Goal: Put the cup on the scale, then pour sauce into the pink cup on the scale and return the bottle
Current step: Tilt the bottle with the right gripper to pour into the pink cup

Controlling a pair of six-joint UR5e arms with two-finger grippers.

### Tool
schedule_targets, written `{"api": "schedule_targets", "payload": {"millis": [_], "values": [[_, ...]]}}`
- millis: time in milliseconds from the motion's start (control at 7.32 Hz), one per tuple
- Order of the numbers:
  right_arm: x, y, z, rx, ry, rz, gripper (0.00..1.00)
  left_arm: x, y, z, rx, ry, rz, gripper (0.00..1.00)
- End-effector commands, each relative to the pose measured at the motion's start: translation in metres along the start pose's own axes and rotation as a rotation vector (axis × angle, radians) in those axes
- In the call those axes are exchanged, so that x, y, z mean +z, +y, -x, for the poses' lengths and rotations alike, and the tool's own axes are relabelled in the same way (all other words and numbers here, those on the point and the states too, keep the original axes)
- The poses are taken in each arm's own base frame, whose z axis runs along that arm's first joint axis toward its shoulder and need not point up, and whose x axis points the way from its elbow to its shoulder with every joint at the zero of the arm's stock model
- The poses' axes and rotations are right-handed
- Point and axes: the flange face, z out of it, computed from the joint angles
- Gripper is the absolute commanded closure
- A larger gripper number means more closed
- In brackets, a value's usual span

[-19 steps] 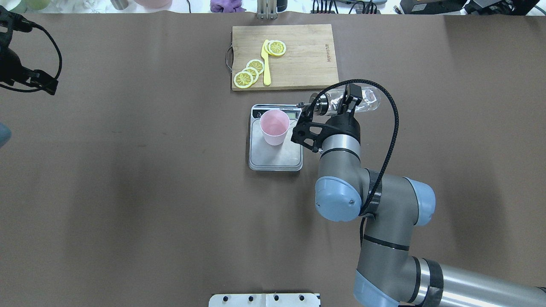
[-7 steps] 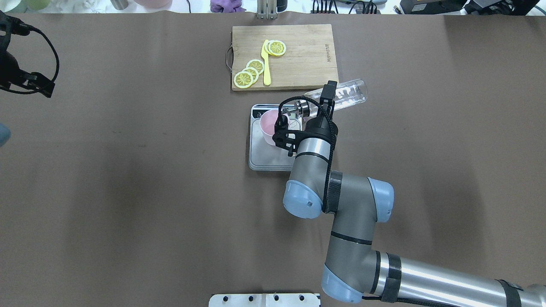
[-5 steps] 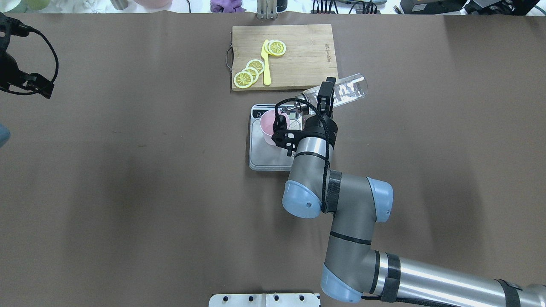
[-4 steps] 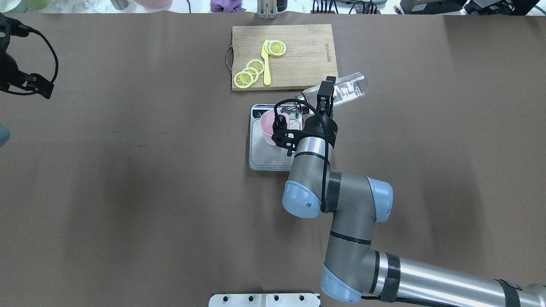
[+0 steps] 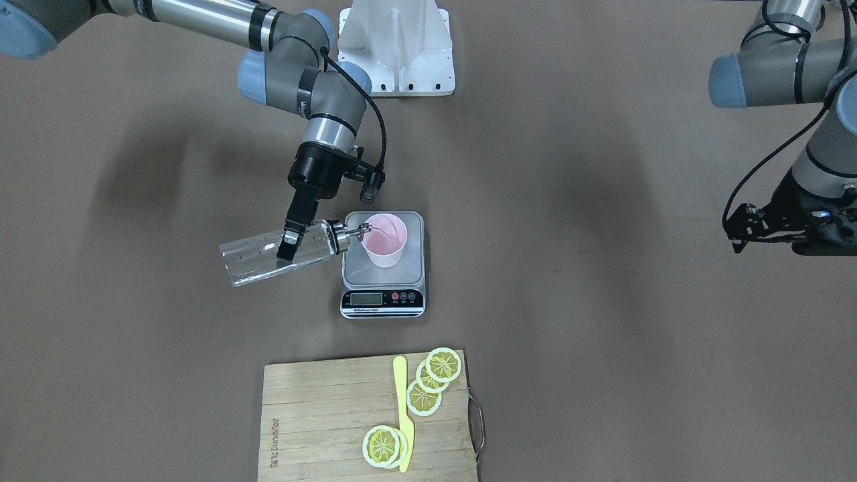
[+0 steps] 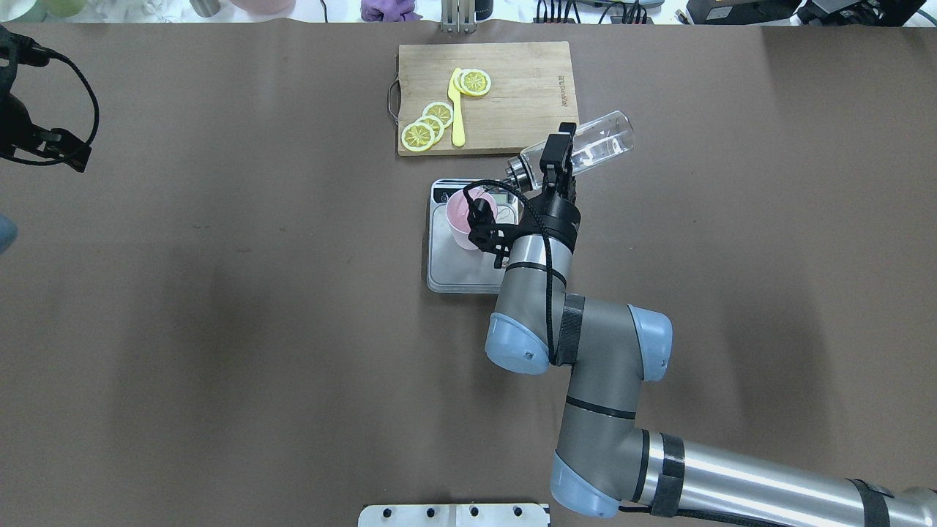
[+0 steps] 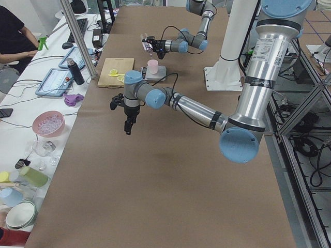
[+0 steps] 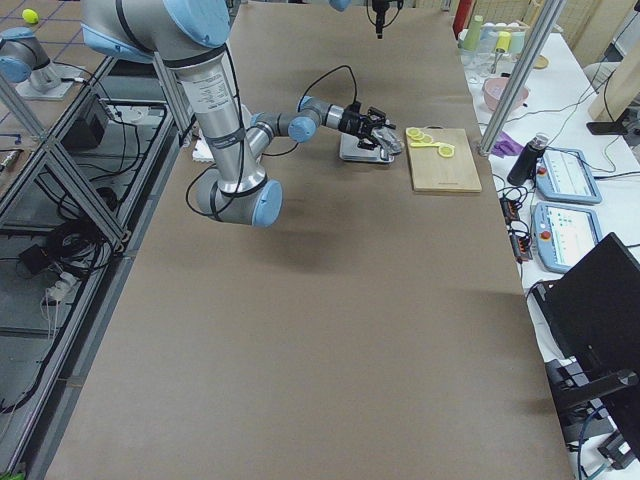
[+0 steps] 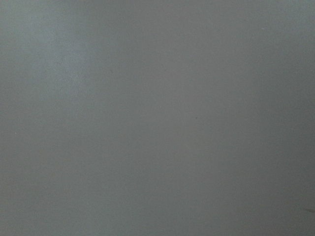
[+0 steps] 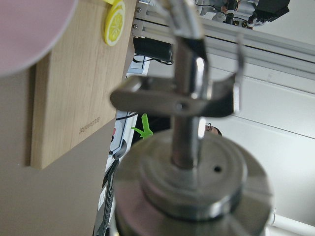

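Right gripper, jaws clamped on the tilted bottle, holds its spout at the rim of the pink cup standing on the scale mid-desk toward the far edge; left gripper hangs near the left edge, jaw opening indiscernible.

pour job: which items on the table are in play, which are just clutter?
In play:
cup, standing on the scale
bottle, tilted with its spout over the cup's rim
right gripper, shut on the bottle

Clutter:
cutting board
lemon slices on the board
yellow knife on the board
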Motion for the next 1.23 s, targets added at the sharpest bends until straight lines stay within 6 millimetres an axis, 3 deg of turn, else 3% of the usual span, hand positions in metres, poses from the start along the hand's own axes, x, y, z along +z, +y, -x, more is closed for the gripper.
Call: {"api": "schedule_targets", "payload": {"millis": [0,273,683,1094], "values": [[-0.0005,0.0004,-0.0006,-0.027,0.026,0.004,1.00,-0.0002,-0.0005,-0.0002,0.001,0.000,-0.002,0.02],[-0.0054,-0.0013,0.0007,0.021,0.019,-0.011,1.00,0.0000,-0.0004,-0.0003,0.000,0.001,0.000,0.02],[-0.0070,0.0038,-0.0003,0.366,-0.084,-0.089,1.00,-0.0040,-0.0003,-0.0023,0.002,0.004,-0.006,0.02],[0.0010,0.0059,-0.0049,0.540,-0.165,-0.103,1.00,-0.0046,-0.0009,-0.0029,0.002,0.004,-0.007,0.02]]}}
